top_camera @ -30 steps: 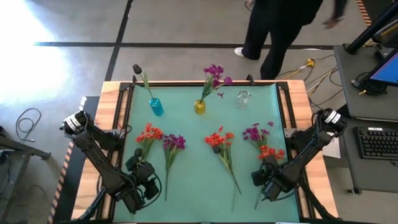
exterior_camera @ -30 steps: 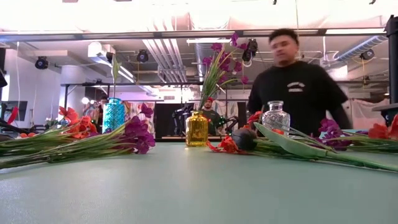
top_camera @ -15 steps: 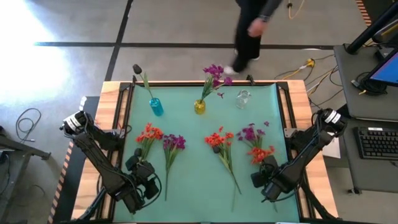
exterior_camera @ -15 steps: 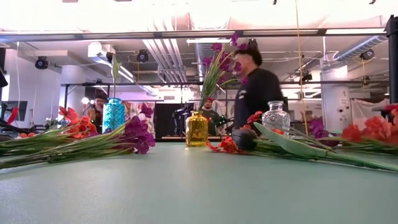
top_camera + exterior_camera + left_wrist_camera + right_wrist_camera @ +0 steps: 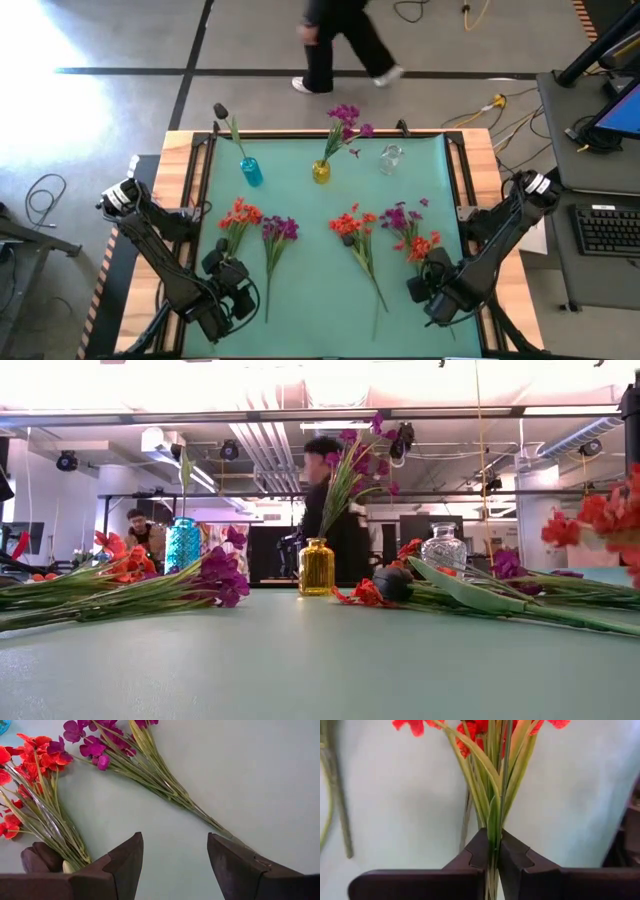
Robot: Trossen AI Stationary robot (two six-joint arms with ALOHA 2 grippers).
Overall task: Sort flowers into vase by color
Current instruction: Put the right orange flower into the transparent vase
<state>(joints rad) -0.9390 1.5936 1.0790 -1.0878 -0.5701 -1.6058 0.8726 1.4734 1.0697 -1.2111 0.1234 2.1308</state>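
My right gripper [image 5: 436, 278] is at the table's near right, shut on the green stems of an orange-red flower [image 5: 422, 245] whose blossoms [image 5: 600, 515] are up off the table. A purple flower [image 5: 403, 215] lies just beyond it. My left gripper [image 5: 175, 845] hovers open at the near left, over the stem ends of an orange-red flower [image 5: 238, 214] and a purple flower [image 5: 279, 230] lying flat. Another orange-red flower [image 5: 352, 225] lies in the middle. The blue vase [image 5: 250, 172] holds a dark-budded stem, the yellow vase [image 5: 321, 172] a purple flower, and the clear vase [image 5: 391, 158] nothing. My right gripper pinches the bundle of green stems and leaves [image 5: 493, 827] between its two fingers, well below the blossoms. The fingers come from above, pointing down, and lie across the stems. The blossom end is raised off the table; the stems' other end sticks out past the fingers.
The three vases stand in a row along the far edge of the green mat [image 5: 310, 300]. A raised black frame [image 5: 190, 180] borders the mat. A person [image 5: 340, 40] walks past on the floor beyond the table. Bare mat lies in the near middle.
My right gripper has shut on the orange-red flower's stems and gone up. The flower's blossom end has lifted off the table and shifted a little toward the table's left. The person behind the table has walked toward the left.
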